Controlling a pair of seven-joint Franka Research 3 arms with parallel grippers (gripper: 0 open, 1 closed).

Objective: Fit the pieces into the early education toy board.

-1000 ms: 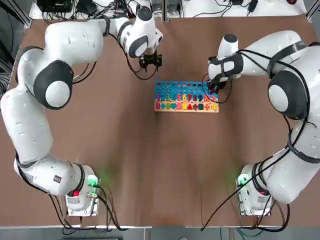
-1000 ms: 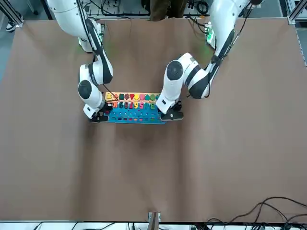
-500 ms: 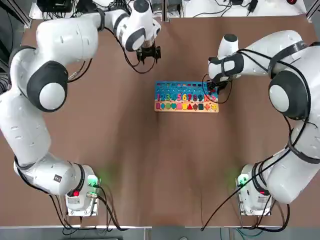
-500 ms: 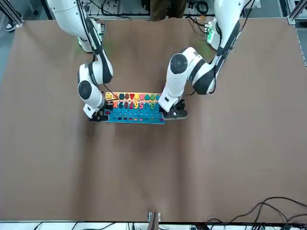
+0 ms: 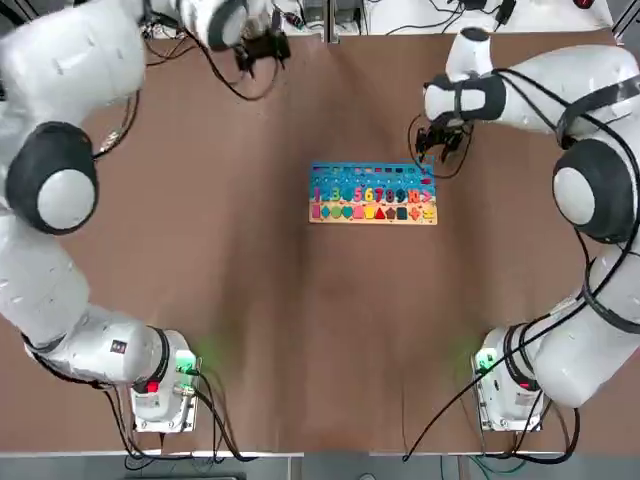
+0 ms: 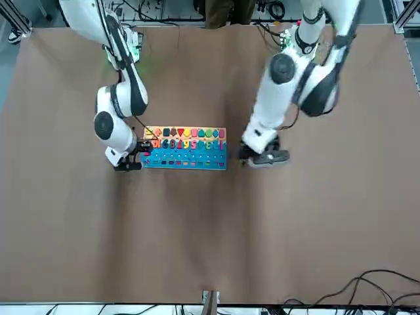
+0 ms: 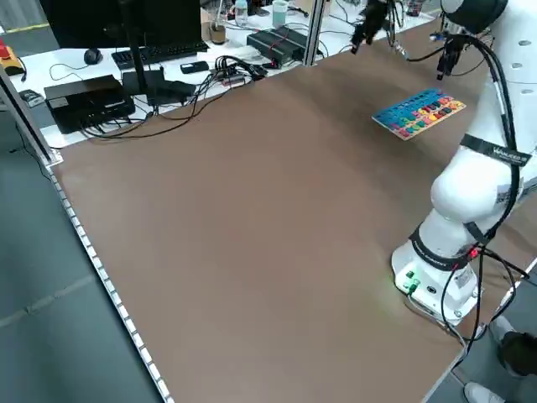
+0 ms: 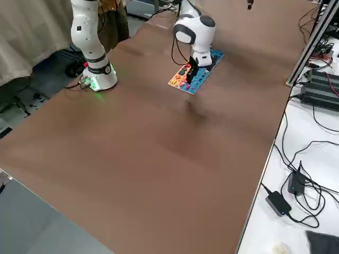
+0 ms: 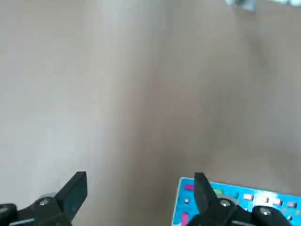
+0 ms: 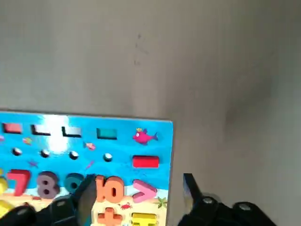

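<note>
- Top view: the small flat toy board, blue on top with a pale wooden strip below point(image 5: 330, 168), is seen lying on the brown table point(image 5: 330, 320). The number row and the shape row look mostly filled. The black left gripper point(image 5: 272, 50) is held up and away from the board; the black right gripper point(image 5: 440, 150) is held by its top right corner.
- Front view: bright bits can be seen in the rows, but one corner is partly hidden by the right gripper.
- Left side view: the board can be seen whole, but its bits are too small to be told apart.
- Right side view: part of the board is covered by an arm.
- Left wrist view: the left gripper's fingers are spread open with nothing held. The board is cut off and partly blocked.
- Right wrist view: the right gripper's fingers are open too, and nothing is held. A red bar point(image 10: 146, 162) is set in the blue part, but other slots and round holes look unfilled, so more seems left to be done. A pink bent piece point(image 10: 144, 191) is set beside the orange 10 point(image 10: 114, 189); whether it is pushed fully in cannot be told.
</note>
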